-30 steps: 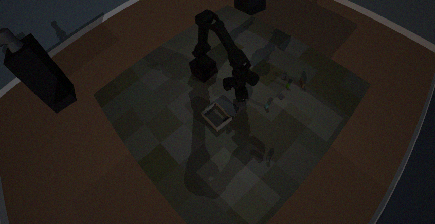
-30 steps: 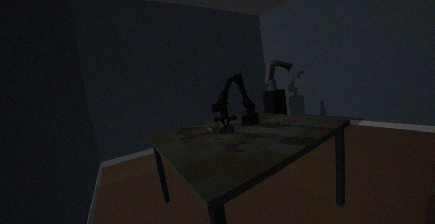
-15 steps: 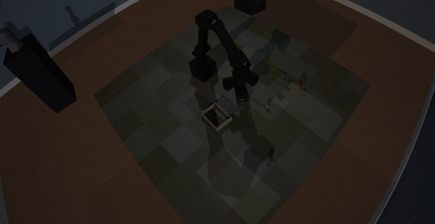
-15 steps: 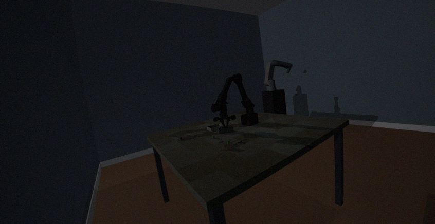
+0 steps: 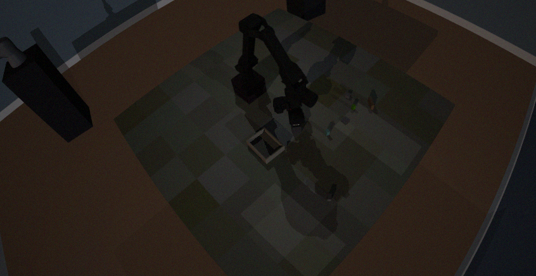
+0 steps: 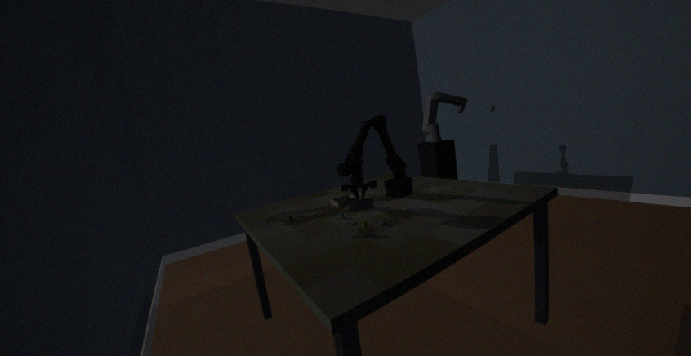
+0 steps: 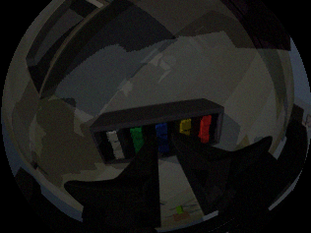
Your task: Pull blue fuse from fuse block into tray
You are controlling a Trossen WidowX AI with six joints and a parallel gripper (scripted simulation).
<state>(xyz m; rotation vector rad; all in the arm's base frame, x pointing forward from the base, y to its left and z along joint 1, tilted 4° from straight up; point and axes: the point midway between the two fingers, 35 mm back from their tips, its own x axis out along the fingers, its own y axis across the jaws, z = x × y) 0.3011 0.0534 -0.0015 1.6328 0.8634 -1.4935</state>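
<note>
The dark fuse block [image 7: 159,114] [image 6: 363,205] stands below my gripper. In the wrist view it holds a row of fuses: white [image 7: 114,145], green [image 7: 137,139], blue [image 7: 161,137], yellow [image 7: 185,126] and red [image 7: 205,129]. My gripper [image 7: 162,137] [image 6: 360,200] [image 5: 296,126] points down with a narrow gap between its fingers. The blue fuse sits in the block, showing between the fingertips; whether they touch it is too dark to tell. The tray [image 5: 258,154] [image 6: 338,202], with a pale rim, stands beside the block.
Small objects lie on the table on the far side of the block from the arm base: a cyan one [image 5: 327,132], a green one [image 5: 353,107], an orange one [image 5: 370,104] and a dark one [image 5: 332,192]. The arm's base [image 5: 248,87] stands behind the tray and block.
</note>
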